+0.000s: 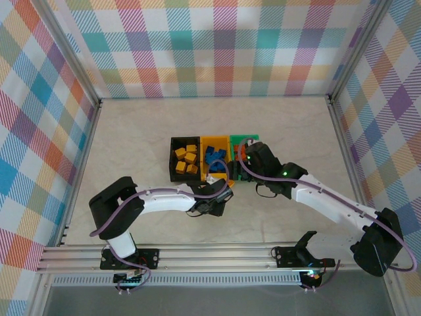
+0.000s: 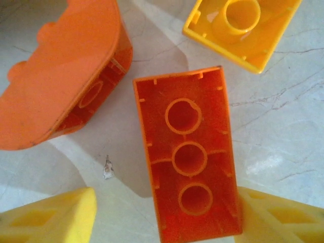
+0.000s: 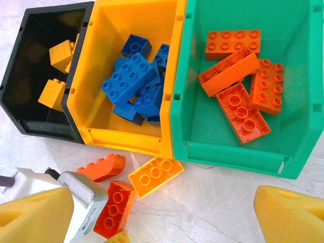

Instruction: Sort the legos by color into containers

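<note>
Straddling the upside-down orange-red lego (image 2: 187,152) with left gripper (image 2: 162,212) half-open, nothing clamped; lying on the desk (image 2: 283,126), near-edge side of the yellow bin (image 3: 126,142). Could spin away under an off-centre squeeze. Holding right gripper (image 3: 162,215) wide, empty.

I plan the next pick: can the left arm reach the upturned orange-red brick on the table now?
Probably yes. The left tool hangs right above the orange-red brick, its fingers on either side; the curved orange piece and yellow brick lie apart from it.
</note>
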Robot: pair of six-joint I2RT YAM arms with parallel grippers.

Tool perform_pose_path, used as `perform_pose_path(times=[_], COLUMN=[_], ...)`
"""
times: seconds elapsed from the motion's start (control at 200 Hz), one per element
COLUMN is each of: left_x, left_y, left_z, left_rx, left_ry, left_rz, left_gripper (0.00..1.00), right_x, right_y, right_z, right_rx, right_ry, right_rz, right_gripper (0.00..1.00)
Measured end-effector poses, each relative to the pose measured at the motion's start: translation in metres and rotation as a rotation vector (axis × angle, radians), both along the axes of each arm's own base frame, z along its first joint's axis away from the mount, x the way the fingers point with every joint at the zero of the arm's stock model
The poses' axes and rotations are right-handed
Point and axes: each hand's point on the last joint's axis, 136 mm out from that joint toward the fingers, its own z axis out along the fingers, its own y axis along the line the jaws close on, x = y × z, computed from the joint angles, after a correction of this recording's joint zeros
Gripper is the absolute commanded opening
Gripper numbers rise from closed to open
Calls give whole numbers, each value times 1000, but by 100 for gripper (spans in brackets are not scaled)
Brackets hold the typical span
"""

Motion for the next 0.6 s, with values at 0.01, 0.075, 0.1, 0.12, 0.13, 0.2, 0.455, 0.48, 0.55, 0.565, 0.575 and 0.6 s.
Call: perform_pose_path(times=[0.01, 0.075, 0.1, 0.12, 0.13, 0.2, 0.455, 0.48, 0.55, 0.565, 0.575, 0.6], left_x=[0, 3, 4, 5, 5, 7, -5, -9, -18, -19, -20, -21], left_y=[0, -1, -1, -2, -2, -3, 2, 1, -2, -3, -3, -4], left_z=[0, -3, -3, -2, -2, -2, 8, 13, 33, 37, 40, 49], left_rx=[2, 16, 17, 19, 17, 17, 5, -1, -40, -49, -56, -72], left_ry=[-1, -12, -16, -21, -21, -30, -36, -38, -55, -58, -61, -69], left_rz=[-3, -8, -7, -13, -11, -11, -25, -34, -51, -52, -54, -58], left_gripper=[59, 50, 47, 45, 44, 38, 28, 28, 27, 27, 27, 27], right_x=[0, -1, -1, -1, -1, -1, -3, -3, -5, -5, -6, -6], right_y=[0, -1, -1, -2, -2, -3, -8, -8, -13, -14, -15, -17], right_z=[0, 0, 0, 0, 0, 2, 1, 1, 1, 0, 1, 1], right_rx=[0, 0, -1, -1, -1, 1, 3, 3, 1, -1, -1, -3], right_ry=[0, -1, -2, -3, -4, -9, -14, -13, -16, -16, -18, -20], right_rz=[0, -1, -2, -3, -3, -6, -21, -25, -38, -42, -43, -51], right_gripper=[92, 92, 92, 92, 92, 92, 92, 92, 93, 92, 93, 93])
